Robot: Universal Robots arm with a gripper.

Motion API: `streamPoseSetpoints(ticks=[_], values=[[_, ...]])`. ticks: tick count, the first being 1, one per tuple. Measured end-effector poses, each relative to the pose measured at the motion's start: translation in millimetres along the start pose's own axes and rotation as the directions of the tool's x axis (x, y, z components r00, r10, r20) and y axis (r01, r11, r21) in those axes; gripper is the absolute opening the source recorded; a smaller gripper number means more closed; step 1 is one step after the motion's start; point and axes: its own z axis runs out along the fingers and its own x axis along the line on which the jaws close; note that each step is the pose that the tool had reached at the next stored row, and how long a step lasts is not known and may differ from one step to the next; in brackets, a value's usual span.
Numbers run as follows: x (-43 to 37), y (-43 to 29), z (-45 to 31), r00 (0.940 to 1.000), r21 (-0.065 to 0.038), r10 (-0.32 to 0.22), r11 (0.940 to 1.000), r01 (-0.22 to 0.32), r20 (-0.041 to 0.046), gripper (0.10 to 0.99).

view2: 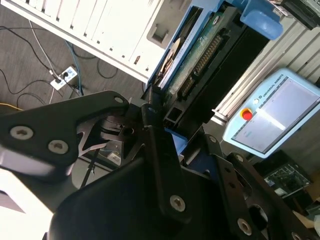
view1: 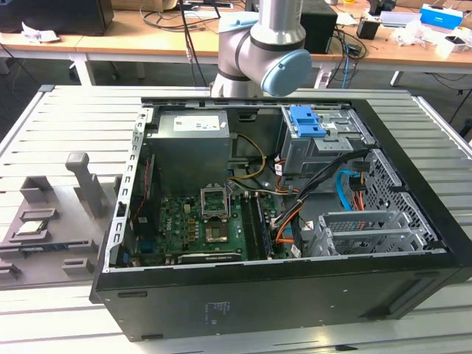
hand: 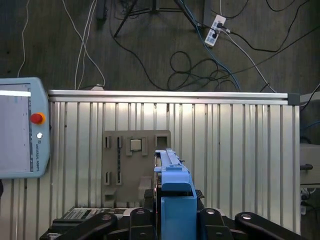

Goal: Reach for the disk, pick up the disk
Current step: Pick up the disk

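— What is the end effector doing?
— Its jaws look clamped on one end of the disk. In the second wrist view the drive juts out edge-on, with its blue rail and green board showing.
— So the reach is done?
— I'd judge so, and the lift too. In the first wrist view the disk hangs well above the ribbed tabletop, with the grey fixture and its small chip below.
— Anything left?
— Little, as far as I can see. The open computer case lies on the tabletop.
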Motion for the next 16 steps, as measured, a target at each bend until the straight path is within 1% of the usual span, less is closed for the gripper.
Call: streamPoseSetpoints(ticks=[2, 7, 16], values=[[0.0, 0.2, -5.4, 1.0, -0.001, 0.0, 1.0, 0.0, -0.0001, 0.369], [0.1, 0.5, -15.2, 1.0, -0.001, 0.0, 1.0, 0.0, 0.0, 0.369], [0.1, -0.5, -14.7, 1.0, -0.001, 0.0, 1.0, 0.0, -0.0001, 0.369]])
